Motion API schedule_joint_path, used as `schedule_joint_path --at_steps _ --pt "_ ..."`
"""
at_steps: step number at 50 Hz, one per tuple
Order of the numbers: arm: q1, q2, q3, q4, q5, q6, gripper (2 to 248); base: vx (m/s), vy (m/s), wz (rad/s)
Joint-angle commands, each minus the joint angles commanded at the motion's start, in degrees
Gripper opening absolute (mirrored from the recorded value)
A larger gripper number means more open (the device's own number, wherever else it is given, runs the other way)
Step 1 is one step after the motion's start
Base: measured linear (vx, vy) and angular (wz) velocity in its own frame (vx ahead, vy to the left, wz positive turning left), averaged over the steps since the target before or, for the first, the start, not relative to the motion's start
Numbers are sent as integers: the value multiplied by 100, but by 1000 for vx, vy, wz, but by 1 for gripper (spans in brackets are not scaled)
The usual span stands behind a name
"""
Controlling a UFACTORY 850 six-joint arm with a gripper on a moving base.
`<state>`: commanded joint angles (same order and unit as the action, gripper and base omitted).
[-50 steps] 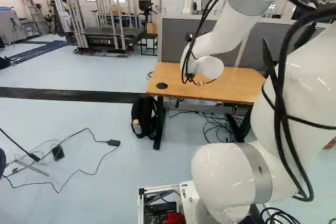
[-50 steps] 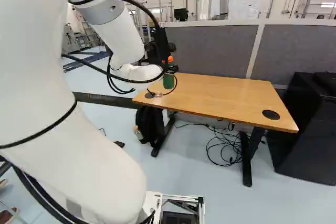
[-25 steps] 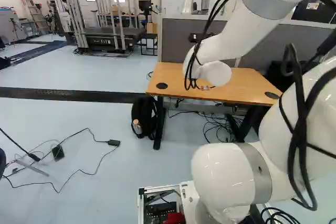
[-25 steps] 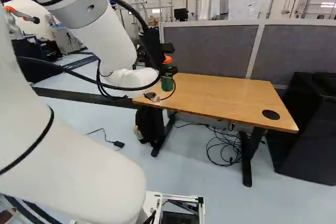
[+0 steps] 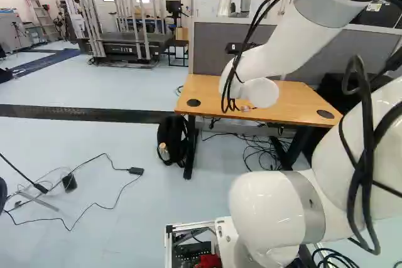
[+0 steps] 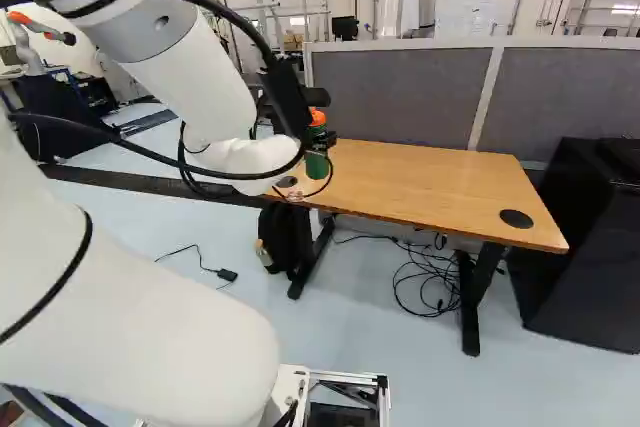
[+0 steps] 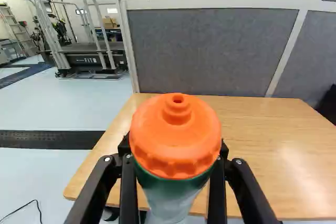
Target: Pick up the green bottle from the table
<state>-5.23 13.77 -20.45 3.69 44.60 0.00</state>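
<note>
Beyond the wooden table (image 6: 430,182), a treadmill (image 7: 79,69) bears pale lettering, while the gripper (image 6: 322,121) clasps the green bottle (image 6: 316,166).

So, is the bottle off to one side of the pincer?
No, in the wrist view the green bottle is right between the two jaws of the pincer.

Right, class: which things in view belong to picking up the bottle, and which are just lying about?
Part of the job:
bottle, green with an orange top
gripper, closed around the bottle
table

Just lying about:
backpack, black
cables under the table
adapter, black, with its cord
</note>
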Motion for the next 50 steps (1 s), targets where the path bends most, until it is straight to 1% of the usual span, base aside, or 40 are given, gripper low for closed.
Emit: schedule_joint_path --at_steps 17,38,50 --pt "112 47 330 -79 115 0 14 0 0 0" --pt "323 137 954 -228 333 0 14 0 0 0" --pt "419 178 1238 -295 433 0 14 0 0 0"
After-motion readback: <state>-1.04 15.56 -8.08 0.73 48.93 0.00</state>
